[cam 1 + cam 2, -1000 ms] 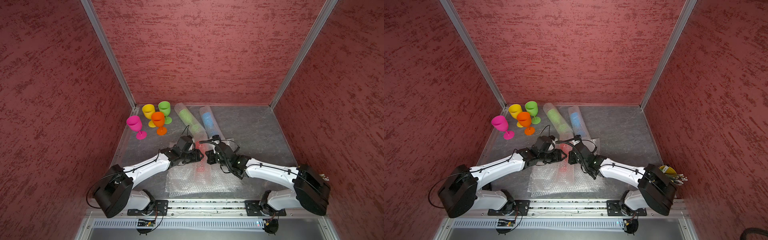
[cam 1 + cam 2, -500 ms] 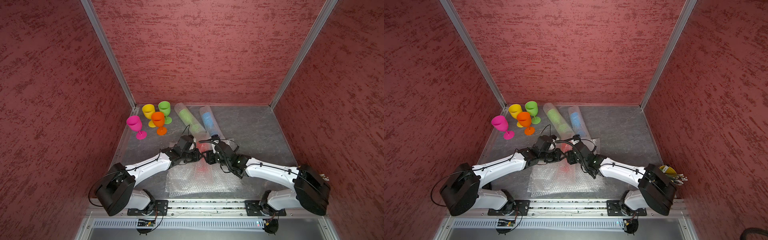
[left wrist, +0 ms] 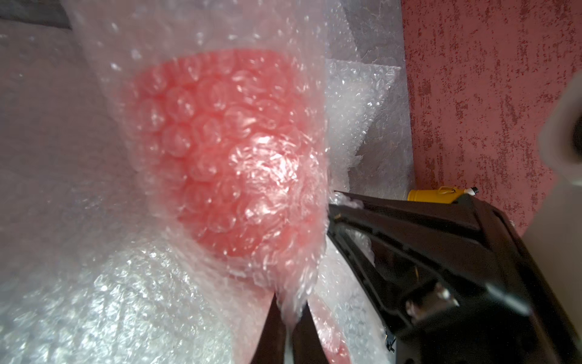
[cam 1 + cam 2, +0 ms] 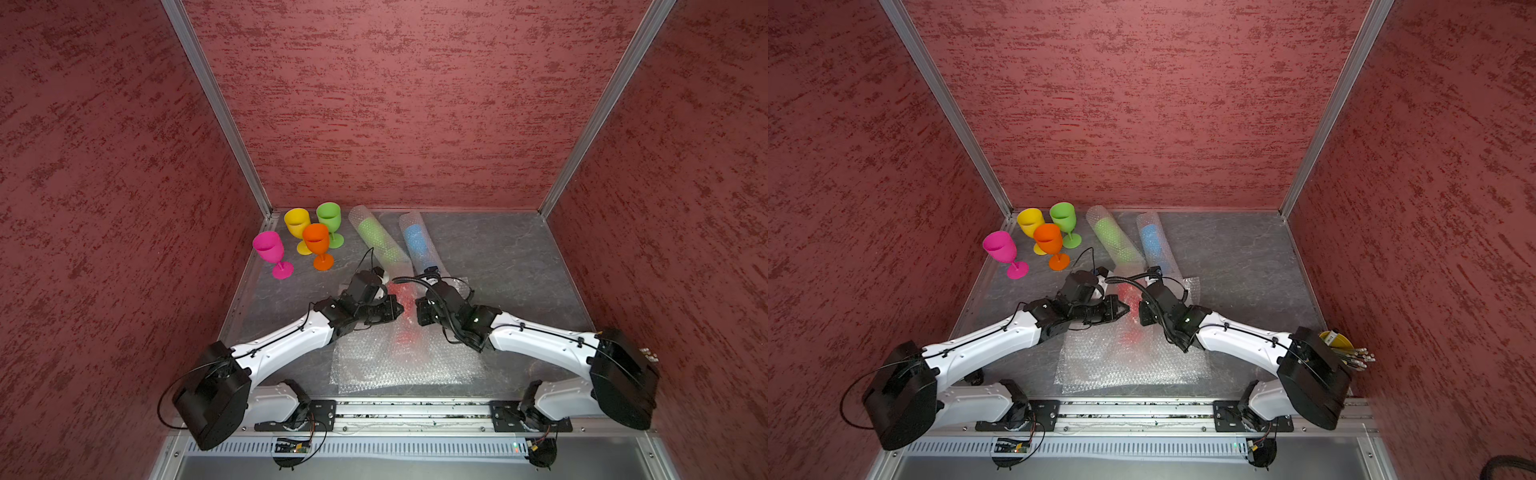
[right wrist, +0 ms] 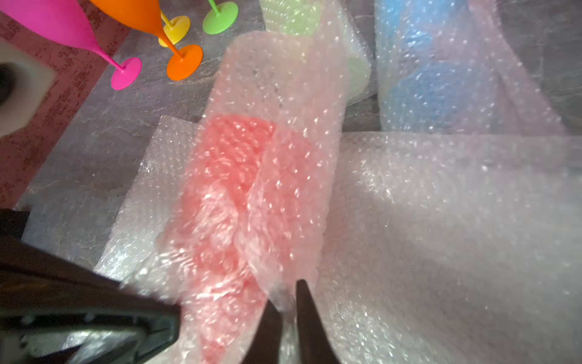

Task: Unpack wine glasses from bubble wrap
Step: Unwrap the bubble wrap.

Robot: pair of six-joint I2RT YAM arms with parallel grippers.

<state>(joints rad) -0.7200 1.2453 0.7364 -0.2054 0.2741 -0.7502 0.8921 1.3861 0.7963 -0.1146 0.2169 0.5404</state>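
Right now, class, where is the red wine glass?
In both top views the red wine glass lies mid-table, rolled in bubble wrap, between the left fingers and right fingers, just robot-side of the green roll and blue roll.

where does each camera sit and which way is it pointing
top views: high in front, facing down at the table; left arm and right arm show
left wrist: on the left arm, facing the red-glass wrap; left gripper pinches it
right wrist: on the right arm, facing wrap and orange goblet; right gripper pinches too
shared: every view shows that wrap
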